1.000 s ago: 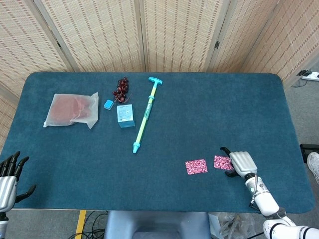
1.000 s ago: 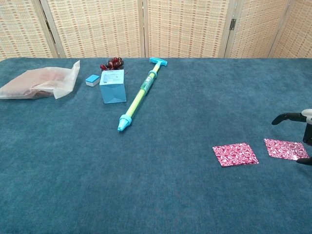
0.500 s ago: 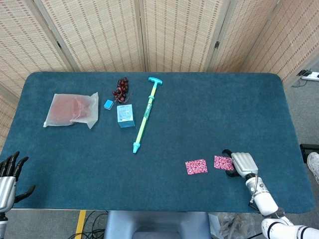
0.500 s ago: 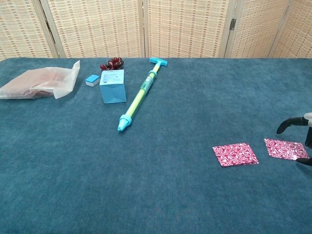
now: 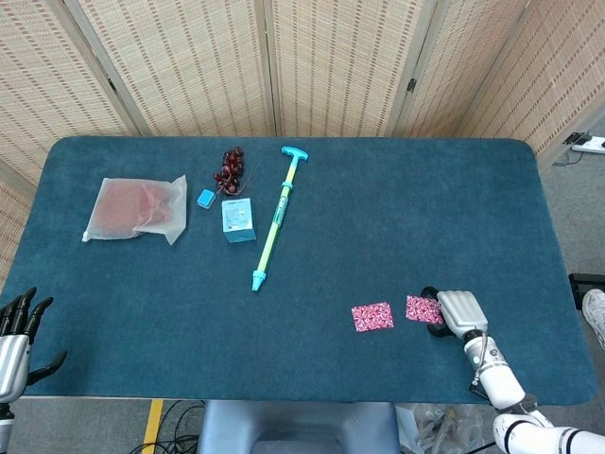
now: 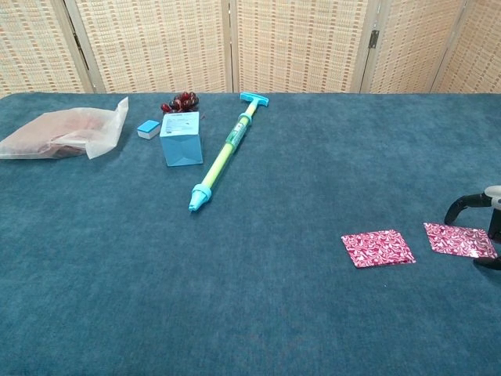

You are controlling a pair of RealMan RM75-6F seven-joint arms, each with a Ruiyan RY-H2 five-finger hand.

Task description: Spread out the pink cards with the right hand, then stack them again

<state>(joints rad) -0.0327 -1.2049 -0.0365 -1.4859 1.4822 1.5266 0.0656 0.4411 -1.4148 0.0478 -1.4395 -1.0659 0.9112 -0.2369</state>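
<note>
Dark teal felt-covered table with rounded corners, taken here as the landmark, standing before woven reed folding screens; near its far left part lies a translucent plastic bag with reddish contents, and toward the centre from the bag a long yellow-green pump rod with a turquoise T-handle runs diagonally; between bag and rod stand a pale blue opaque carton, a cluster of dark red berries and a small bright blue block; the two pink patterned square cards lie flat and apart near the table's near right part, side by side, not stacked; the right hand, silver with black fingers, rests at the outer edge of the right-hand card, its fingers curled downward beside and over that edge, though whether they pinch the card cannot be told; the left hand hangs off the table's near left corner, fingers spread and holding nothing
</note>
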